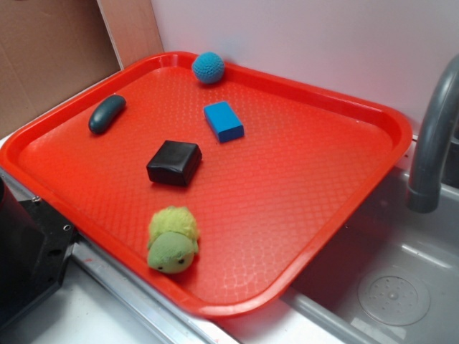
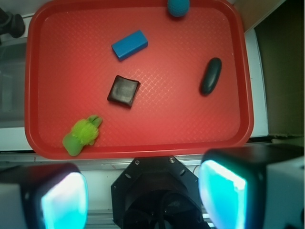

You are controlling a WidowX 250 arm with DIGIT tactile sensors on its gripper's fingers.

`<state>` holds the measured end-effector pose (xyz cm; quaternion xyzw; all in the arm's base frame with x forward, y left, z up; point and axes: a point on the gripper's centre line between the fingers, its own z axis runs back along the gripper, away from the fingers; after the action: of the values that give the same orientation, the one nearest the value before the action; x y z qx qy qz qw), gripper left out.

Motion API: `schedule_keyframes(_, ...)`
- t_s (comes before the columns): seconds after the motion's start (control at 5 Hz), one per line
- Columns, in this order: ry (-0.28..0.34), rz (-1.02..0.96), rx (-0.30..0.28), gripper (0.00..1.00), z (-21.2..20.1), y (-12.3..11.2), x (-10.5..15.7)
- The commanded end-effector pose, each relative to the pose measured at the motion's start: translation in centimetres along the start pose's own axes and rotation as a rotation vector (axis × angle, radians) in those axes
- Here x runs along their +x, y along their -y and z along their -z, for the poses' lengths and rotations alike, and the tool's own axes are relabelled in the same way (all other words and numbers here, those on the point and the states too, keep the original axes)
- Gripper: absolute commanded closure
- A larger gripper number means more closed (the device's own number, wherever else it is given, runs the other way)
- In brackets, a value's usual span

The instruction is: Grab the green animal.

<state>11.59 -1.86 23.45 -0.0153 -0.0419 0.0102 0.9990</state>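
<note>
Near the front edge of the red tray (image 1: 358,208) sits the green animal (image 1: 172,239), a fuzzy lime toy with a smooth round head and tiny dark eyes. The gripper (image 2: 143,195) hangs high above, fingers (image 2: 64,198) spread wide apart, holding nothing.

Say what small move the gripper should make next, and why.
Probably travel out over the tray toward the green animal and centre above it. The open gripper hangs off the tray's near edge, holding nothing, and the toy lies uncovered in the near corner.
</note>
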Motion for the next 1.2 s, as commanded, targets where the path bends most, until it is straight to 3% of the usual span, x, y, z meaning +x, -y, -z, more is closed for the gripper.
schedule_keyframes(0.0, 0.000, 0.000, 0.000, 0.00, 0.0, 0.0, 0.0)
schedule_keyframes(0.2, -0.023, -0.062, -0.028, 0.00, 0.5, 0.3, 0.0)
schedule_keyframes(0.4, -0.013, -0.146, -0.020, 0.00, 1.2, 1.1, 0.0)
schedule_keyframes(0.8, -0.018, -0.390, -0.080, 0.00, 4.3, 3.3, -0.1)
schedule_keyframes(1.0, 0.009, -0.496, -0.119, 0.00, 7.2, 4.8, 0.5)
